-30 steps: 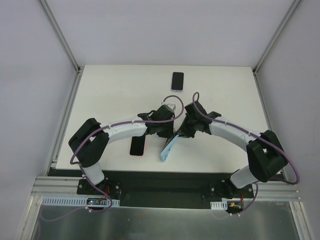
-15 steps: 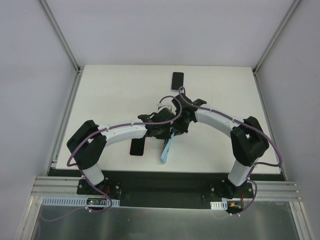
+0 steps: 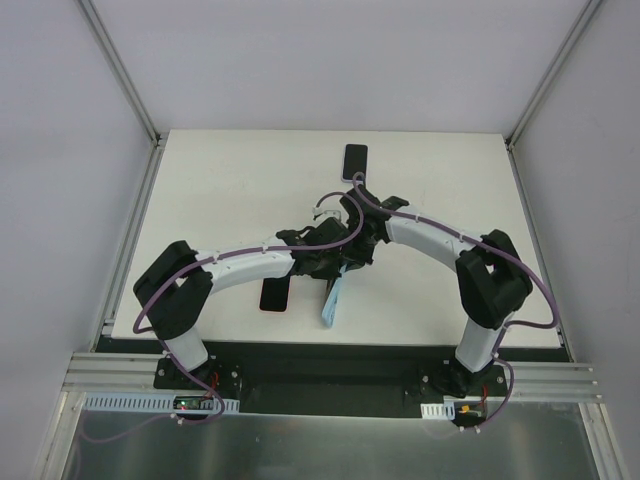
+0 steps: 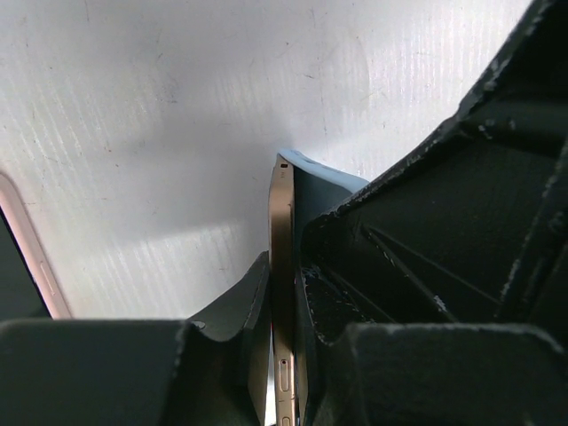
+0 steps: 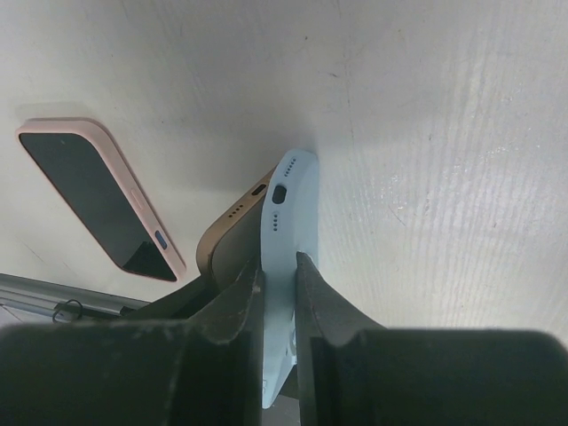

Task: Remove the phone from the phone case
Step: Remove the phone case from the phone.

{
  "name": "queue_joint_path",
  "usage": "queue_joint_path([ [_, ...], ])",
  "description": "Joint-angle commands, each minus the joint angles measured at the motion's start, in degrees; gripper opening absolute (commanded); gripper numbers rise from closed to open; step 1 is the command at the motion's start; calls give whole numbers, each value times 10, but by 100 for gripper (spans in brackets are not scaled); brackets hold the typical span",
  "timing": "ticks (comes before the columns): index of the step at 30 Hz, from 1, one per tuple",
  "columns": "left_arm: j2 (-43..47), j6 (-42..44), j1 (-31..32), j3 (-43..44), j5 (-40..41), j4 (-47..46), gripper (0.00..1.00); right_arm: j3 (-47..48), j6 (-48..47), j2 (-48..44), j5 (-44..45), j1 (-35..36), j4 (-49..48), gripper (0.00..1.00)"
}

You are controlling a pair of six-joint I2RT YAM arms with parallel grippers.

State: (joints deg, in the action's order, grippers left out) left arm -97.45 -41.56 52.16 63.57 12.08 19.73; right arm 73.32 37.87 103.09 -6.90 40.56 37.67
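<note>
Phone (image 4: 281, 209), gold-edged, pinched tight between left tool (image 4: 282, 280) fingers; pale blue phone case (image 5: 289, 191) clamped tight in right tool (image 5: 277, 271).

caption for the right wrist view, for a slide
Right gripper shut on the light blue case, the gold phone partly out of it, a pink-cased phone lying on the table.

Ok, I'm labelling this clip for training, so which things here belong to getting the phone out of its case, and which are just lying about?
In the job:
- gold phone, pinched by the left gripper
- light blue case, pinched by the right gripper

Lying about:
- pink-cased phone, nearer the left arm
- dark phone, at the far edge
</note>
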Motion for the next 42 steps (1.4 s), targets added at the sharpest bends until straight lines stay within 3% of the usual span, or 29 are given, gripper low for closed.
queue_joint_path([
  [1,-25,25,-25,-37,120,153,0,-80,-46,86,-38,50,140,15],
  [6,-16,29,-26,-40,125,153,0,-104,-48,78,-28,47,134,23],
  [9,-16,26,-27,-38,122,153,0,-110,-46,66,-20,47,134,23],
  [10,-17,25,-27,-38,121,152,0,-110,-46,64,-18,47,133,21],
  [12,-19,25,-28,-36,119,152,0,-114,-46,62,-19,48,128,3],
  [13,-19,25,-28,-35,119,152,0,-117,-45,61,-19,47,126,1],
  [29,6,30,-95,-92,90,123,0,-223,-31,-4,7,43,77,1],
  [42,2,37,-110,-93,90,119,0,-273,-40,-79,33,43,92,1],
])
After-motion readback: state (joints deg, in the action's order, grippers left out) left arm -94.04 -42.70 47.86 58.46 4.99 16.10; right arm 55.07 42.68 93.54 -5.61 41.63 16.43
